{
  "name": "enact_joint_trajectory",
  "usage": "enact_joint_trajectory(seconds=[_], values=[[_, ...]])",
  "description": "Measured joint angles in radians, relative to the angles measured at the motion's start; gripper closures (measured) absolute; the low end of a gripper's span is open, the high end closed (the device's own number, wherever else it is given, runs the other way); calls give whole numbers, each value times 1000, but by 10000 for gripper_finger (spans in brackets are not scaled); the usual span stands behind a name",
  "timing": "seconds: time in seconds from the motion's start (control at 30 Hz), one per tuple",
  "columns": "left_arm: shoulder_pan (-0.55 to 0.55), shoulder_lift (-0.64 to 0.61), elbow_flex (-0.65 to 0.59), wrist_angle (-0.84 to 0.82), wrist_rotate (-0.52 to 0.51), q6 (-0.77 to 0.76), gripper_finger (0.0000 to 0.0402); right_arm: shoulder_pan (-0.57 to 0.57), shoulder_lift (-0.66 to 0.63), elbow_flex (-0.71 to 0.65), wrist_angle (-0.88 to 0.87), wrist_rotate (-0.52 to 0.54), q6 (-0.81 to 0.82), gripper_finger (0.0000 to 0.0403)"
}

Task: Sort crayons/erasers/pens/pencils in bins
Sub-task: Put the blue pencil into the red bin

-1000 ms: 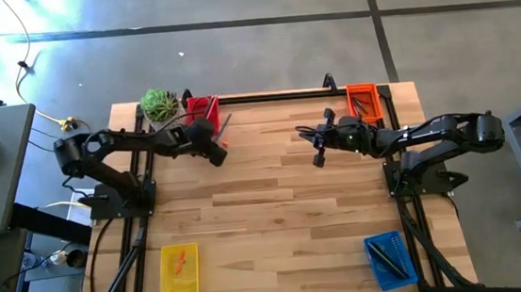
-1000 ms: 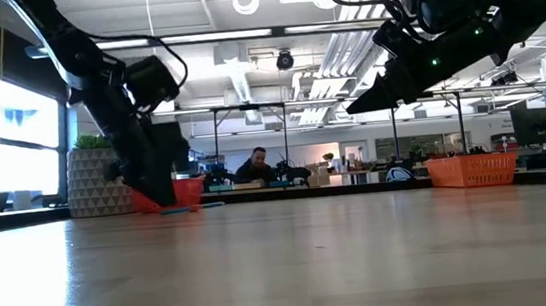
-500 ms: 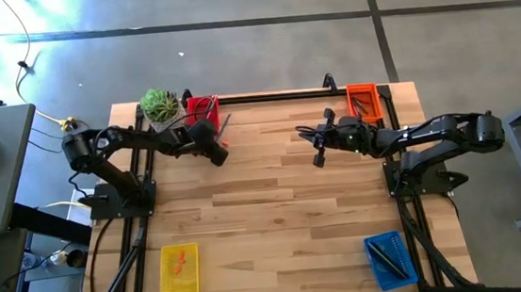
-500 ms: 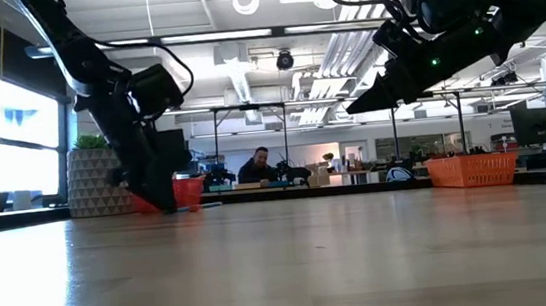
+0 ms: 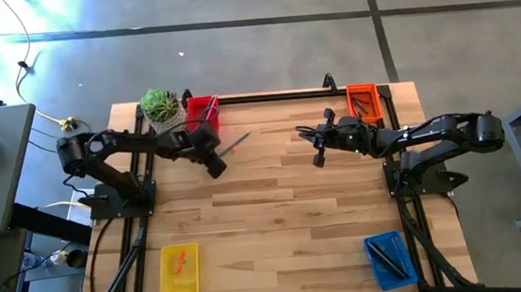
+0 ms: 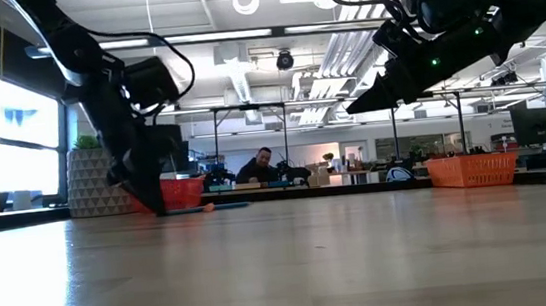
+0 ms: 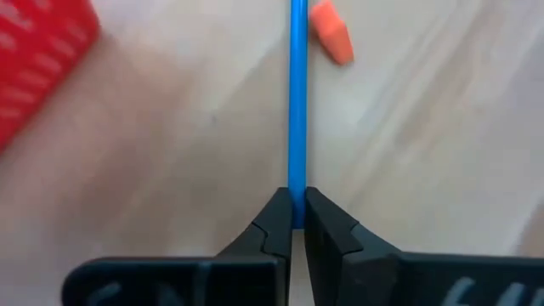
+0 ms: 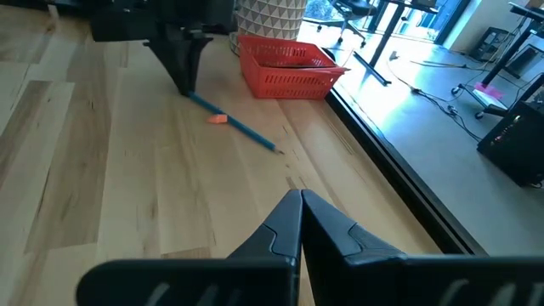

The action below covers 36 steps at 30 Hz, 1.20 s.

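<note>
In the high view, we find the left tool (image 5: pixel 216 166) low over the wooden counter (image 5: pixel 276 220), just in front of the red bin (image 5: pixel 202 109), with its fingers shut on one end of a thin pencil (image 5: pixel 234 144) that lies on the counter. The right tool (image 5: pixel 318 151) hangs near the counter's middle, closed and empty. The orange bin (image 5: pixel 362 100) stands at the far right corner, the yellow bin (image 5: pixel 179 271) at the near left with small orange erasers inside, and the blue bin (image 5: pixel 389 260) at the near right. A potted plant (image 5: pixel 159 105) stands beside the red bin.

In the low view, we see the left tool (image 6: pixel 153 207) down at the counter surface in front of the red bin (image 6: pixel 182 193). A small orange piece (image 6: pixel 209 207) lies beside it. The right tool (image 6: pixel 357 106) is raised well above the counter. A person sits in the room behind.

In the left wrist view, we confirm the fingers (image 7: pixel 274 231) pinched on the end of the blue pencil (image 7: pixel 297 102). A small orange eraser lies just beside the pencil's shaft.

In the right wrist view, the fingers (image 8: pixel 327 228) meet with nothing between them. Beyond, the left tool (image 8: pixel 184 81) grips the blue pencil (image 8: pixel 242 128) near the red bin (image 8: pixel 285 65).
</note>
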Motion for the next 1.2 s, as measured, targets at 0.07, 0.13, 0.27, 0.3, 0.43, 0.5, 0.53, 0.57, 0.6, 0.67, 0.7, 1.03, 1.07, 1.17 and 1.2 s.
enact_joint_trajectory(seconds=[0.07, 0.13, 0.27, 0.3, 0.43, 0.5, 0.53, 0.57, 0.6, 0.67, 0.7, 1.03, 1.07, 1.17, 1.2], values=[[-1, -31, -4, -21, 7, -10, 400, 0, 0, 0, 0, 0, 0, 403], [-2, -63, -8, -41, 9, -32, 400, 0, 0, 0, 0, 0, 2, 403], [-1, -118, -4, -44, -10, -60, 401, 0, 0, 0, 0, 0, 1, 403], [-1, -127, -5, -47, -18, -70, 401, 0, 0, 0, 0, 0, 1, 403], [-1, -171, -4, -37, -49, -95, 400, 0, 0, 0, 0, 0, 1, 403], [-1, -193, -3, -29, -97, -113, 399, 0, 0, 0, 0, 0, 1, 403], [-1, -204, -3, -24, -132, -128, 399, 0, 0, 0, 0, 0, 1, 403], [-1, -214, -3, -19, -172, -140, 399, 0, 0, 0, 0, 0, 1, 403], [0, -222, -3, -6, -216, -150, 399, 0, 0, 0, 0, 0, 1, 403], [6, -228, -1, 17, -284, -164, 399, 0, 0, 0, 0, 0, 1, 403], [11, -228, -1, 25, -300, -165, 399, 0, 0, 0, 0, -1, 1, 403], [7, -205, 0, 53, -106, 38, 401, 0, 0, 0, 0, -2, 0, 403], [7, -197, 0, 39, -108, 43, 401, 0, 0, 0, 0, -2, 0, 403], [7, -158, -6, -5, -151, 32, 401, 0, 0, 0, 0, -3, 1, 403], [8, -147, -18, -3, -178, 22, 399, 0, 0, 0, 0, -3, 3, 403]])
